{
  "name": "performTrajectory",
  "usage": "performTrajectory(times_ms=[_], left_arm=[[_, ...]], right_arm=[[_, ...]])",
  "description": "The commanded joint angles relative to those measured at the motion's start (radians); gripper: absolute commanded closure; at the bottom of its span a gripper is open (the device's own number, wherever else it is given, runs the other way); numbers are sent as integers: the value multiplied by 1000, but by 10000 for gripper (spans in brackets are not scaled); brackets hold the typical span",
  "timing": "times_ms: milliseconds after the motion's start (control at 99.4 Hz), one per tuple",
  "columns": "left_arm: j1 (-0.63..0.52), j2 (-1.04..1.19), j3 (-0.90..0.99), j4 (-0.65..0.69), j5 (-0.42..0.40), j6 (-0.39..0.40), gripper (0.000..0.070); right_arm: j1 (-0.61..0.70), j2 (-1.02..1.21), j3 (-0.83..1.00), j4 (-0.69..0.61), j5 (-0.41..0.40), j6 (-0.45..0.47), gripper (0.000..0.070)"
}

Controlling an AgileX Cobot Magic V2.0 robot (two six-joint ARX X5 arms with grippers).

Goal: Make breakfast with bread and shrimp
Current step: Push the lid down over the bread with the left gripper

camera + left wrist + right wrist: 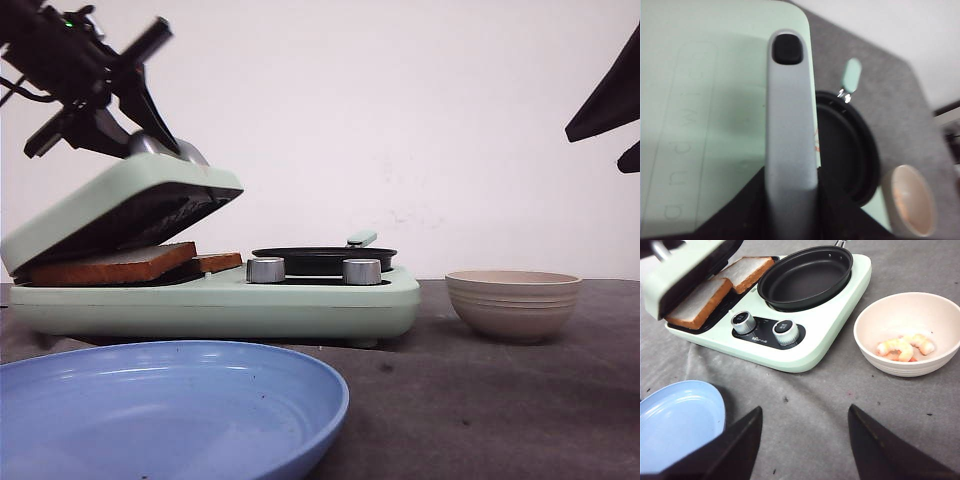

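Left gripper [150, 110] up at about 10 o'clock in the front view, clamped on the grey handle [790, 140] of the sandwich maker's lid [120, 205]. Fingers [840, 220] pressed on both sides of that handle. Lid tilted, half open, lifted at its right edge.

Right gripper [805, 440] hanging high above the grey table [805, 400], spread wide, holding nothing and touching nothing. Only a dark tip showing at 2 o'clock in the front view.

Under the tilted lid, two slices of bread [715, 292] lying flat on the dark plate of the mint green cooker [300, 300], side by side and touching. Right below the left gripper, with the lid in between. Next to the bread, at 3 o'clock from it, a black pan [805, 275] sitting on the cooker. Two silver knobs [765, 327] in front.

Beige bowl [910, 365] just beside the cooker, at 3 o'clock in the front view. Pink and white shrimp [905, 346] lying inside the bowl, well apart from both grippers. Blue plate [170, 420] at 7 o'clock, close to the camera.
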Motion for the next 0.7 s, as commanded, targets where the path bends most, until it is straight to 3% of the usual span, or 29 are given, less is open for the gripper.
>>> performTrajectory(times_ms=[0,171,694], left_arm=[[-11,21,0,-41,-72,84,699],[-60,52,0,-67,-129,144,699],[-96,126,0,-74,-173,161,698]], right_arm=[[5,3,2,11,2,4,365],[5,3,2,11,2,4,365],[5,3,2,5,1,5,365]])
